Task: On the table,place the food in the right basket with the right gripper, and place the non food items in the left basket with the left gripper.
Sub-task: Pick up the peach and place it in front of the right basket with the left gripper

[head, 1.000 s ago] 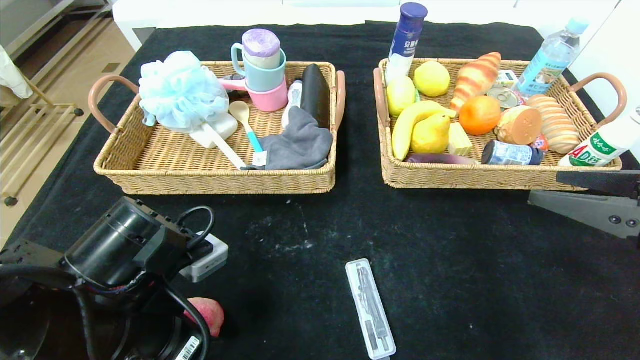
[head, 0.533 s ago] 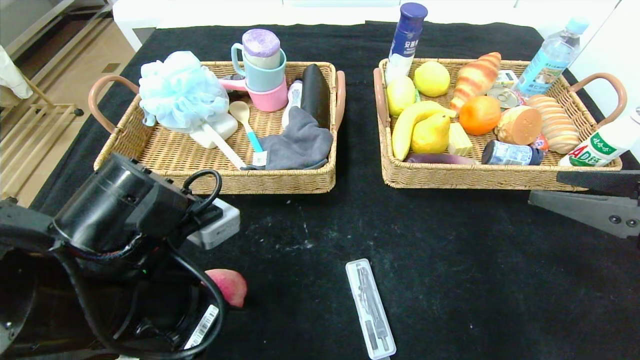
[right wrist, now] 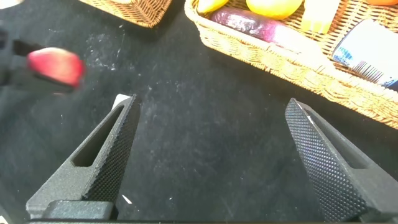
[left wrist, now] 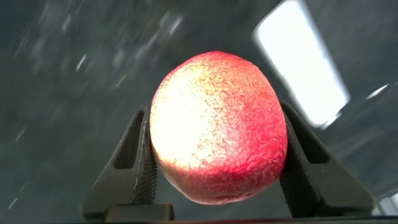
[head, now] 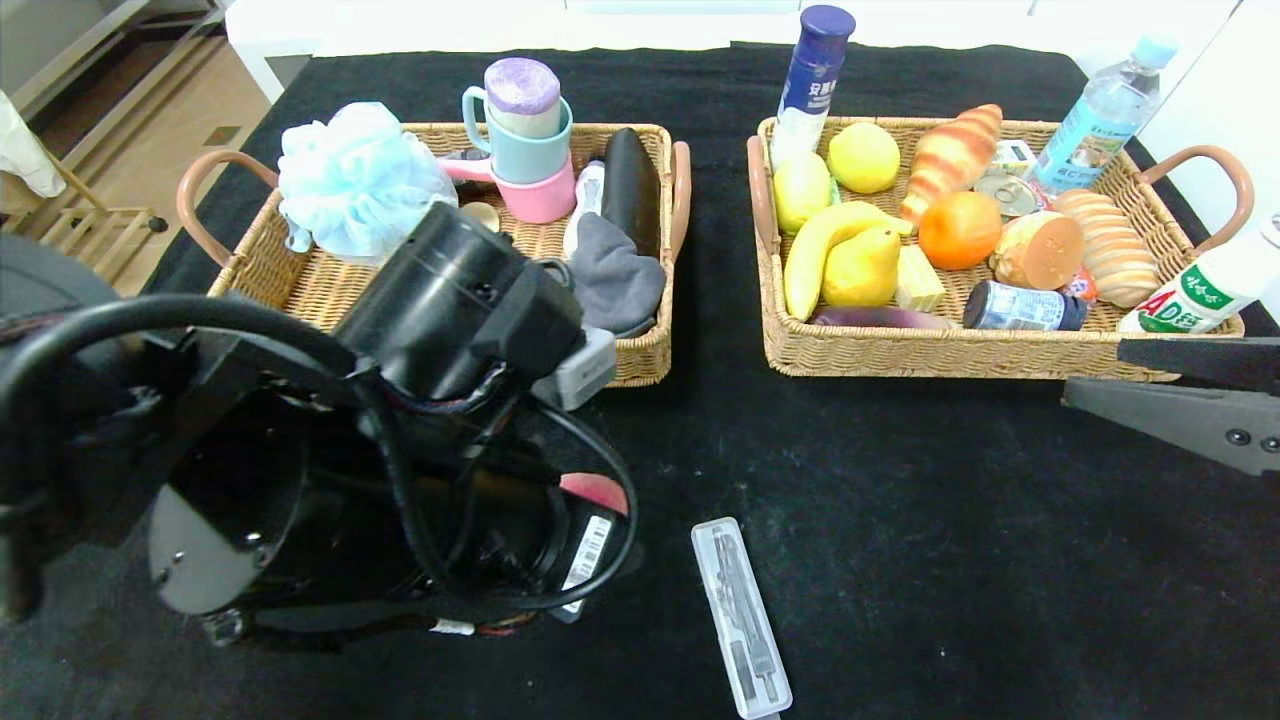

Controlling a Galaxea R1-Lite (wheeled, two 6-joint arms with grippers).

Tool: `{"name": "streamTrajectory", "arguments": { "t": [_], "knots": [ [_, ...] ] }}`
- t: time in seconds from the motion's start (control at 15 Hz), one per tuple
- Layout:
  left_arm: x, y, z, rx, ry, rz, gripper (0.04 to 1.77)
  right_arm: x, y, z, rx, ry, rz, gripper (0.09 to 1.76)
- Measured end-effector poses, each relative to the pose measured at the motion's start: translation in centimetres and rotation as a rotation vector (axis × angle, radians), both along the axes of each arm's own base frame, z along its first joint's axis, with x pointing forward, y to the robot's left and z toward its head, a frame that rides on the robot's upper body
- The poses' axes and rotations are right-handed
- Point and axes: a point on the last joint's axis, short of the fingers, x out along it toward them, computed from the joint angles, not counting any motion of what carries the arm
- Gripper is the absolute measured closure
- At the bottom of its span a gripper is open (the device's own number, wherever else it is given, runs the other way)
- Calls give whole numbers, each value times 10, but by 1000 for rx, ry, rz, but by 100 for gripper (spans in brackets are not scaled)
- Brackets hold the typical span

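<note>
Left gripper (left wrist: 214, 180): closed on the red peach (left wrist: 217, 127), near the clear compass case (head: 741, 617) | Peach: round, bumpy, looks light; you grip its middle, gently | Right gripper (right wrist: 214, 155): wide open, empty, near the right basket (head: 985, 355)

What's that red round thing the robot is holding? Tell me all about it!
It looks like a peach: round, pinkish red fading to a pale yellow patch, with a finely dimpled skin. The left gripper is shut on it, one dark finger pressing each side. It hangs above the black table, near the clear plastic case. In the head view only a red sliver peeks out from behind the arm.
</note>
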Motion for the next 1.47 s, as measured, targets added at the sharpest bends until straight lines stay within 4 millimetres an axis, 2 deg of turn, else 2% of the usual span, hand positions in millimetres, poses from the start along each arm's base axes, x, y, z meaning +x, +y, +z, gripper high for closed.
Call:
{"name": "streamTrajectory", "arguments": {
  "t": [0.47, 0.73, 1.33, 1.47],
  "knots": [
    [31, -55, 1, -80, -8, 8, 71, -1, 0, 0, 0, -3, 2, 14],
    [47, -81, 2, -215, -68, 12, 71, -2, 0, 1, 1, -4, 2, 14],
    [57, -106, -16, -247, -12, -42, 71, -4, -2, 5, 5, -23, -8, 14],
    [57, -107, -18, -241, -9, -44, 56, -4, -2, 5, 5, -25, -7, 14]
  ]
}}
